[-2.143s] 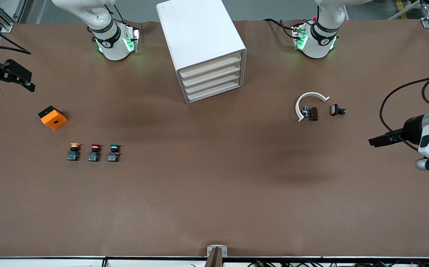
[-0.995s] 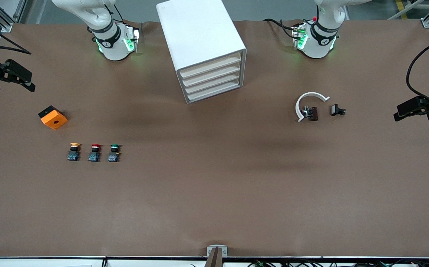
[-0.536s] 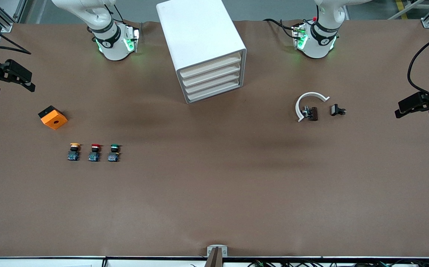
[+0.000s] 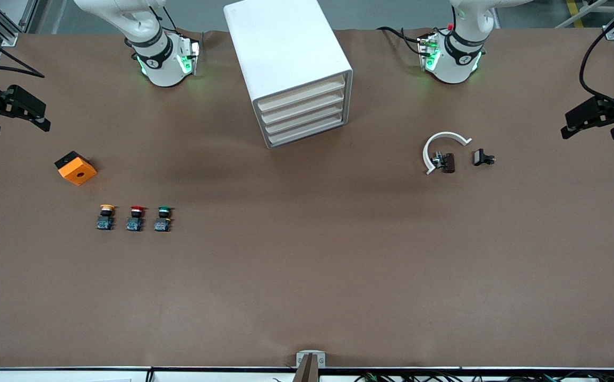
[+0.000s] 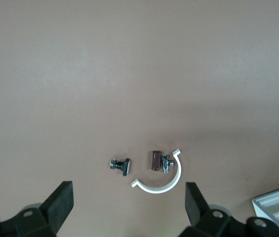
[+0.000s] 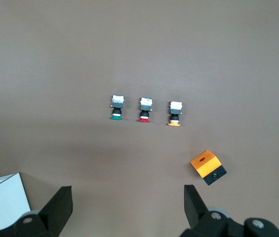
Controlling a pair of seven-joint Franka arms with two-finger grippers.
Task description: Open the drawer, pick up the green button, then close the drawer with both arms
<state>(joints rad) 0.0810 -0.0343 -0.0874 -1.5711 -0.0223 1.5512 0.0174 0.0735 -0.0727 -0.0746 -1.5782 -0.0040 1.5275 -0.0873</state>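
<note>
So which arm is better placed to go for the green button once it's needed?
The right arm, probably. Its open claw hangs over its own end of the table, where the green button stands in a row with the red and yellow ones. The left claw, also open, is over the table's left-arm end, with the drawer cabinet between.

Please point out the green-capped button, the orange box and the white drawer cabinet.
green-capped button (image 4: 164, 210): front view, on its green cap.
orange box (image 4: 78, 170): front view, on its top face.
white drawer cabinet (image 4: 280, 48): front view, on its top panel.

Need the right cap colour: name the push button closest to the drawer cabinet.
The green-capped button, at the row's end toward the left arm; red sits mid-row, yellow farthest.
</note>
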